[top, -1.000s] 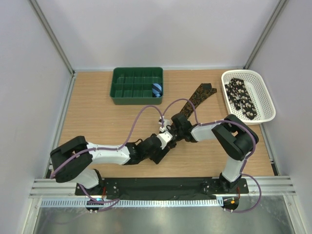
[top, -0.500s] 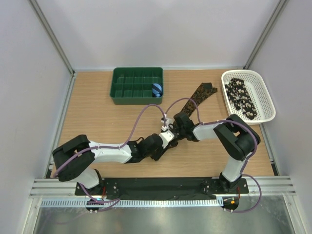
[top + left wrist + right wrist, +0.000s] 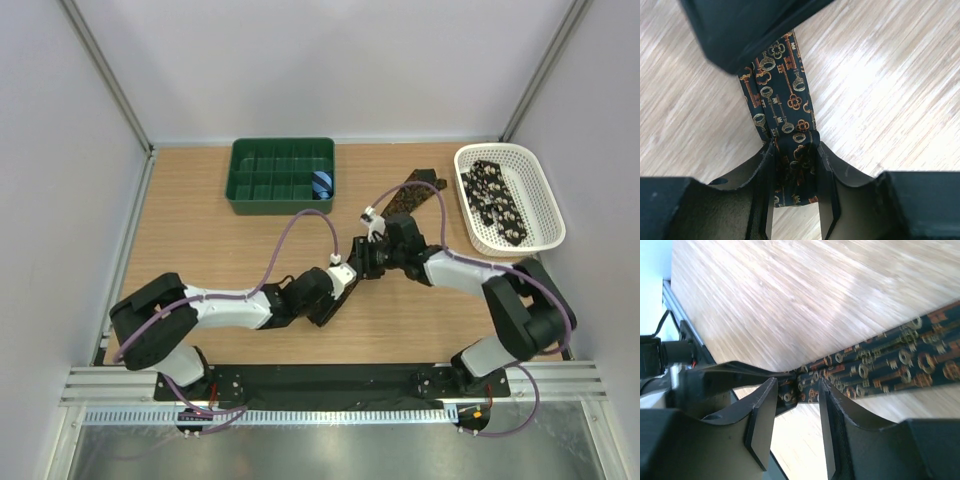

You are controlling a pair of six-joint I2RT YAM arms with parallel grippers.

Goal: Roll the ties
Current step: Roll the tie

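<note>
A dark brown tie (image 3: 408,195) with an orange key print lies slanting on the wooden table, its pointed end near the basket. My left gripper (image 3: 345,278) is shut on its rolled near end; in the left wrist view (image 3: 794,150) the tie (image 3: 782,95) runs up from the jaws. My right gripper (image 3: 368,256) sits just beyond it. In the right wrist view (image 3: 797,385) its jaws stand apart over the tie (image 3: 890,362), next to the left gripper's finger (image 3: 725,375). A black tie with pale spots (image 3: 495,200) lies in the basket.
A green divided tray (image 3: 282,175) stands at the back, with a small blue striped roll (image 3: 321,183) in its right compartment. A white basket (image 3: 545,200) stands at the back right. Purple cables loop over both arms. Grey walls close in the table.
My right arm has swung its elbow out to the right and its gripper has shifted up and right along the tie. My left gripper has crept slightly forward and closed on the tie's end.
</note>
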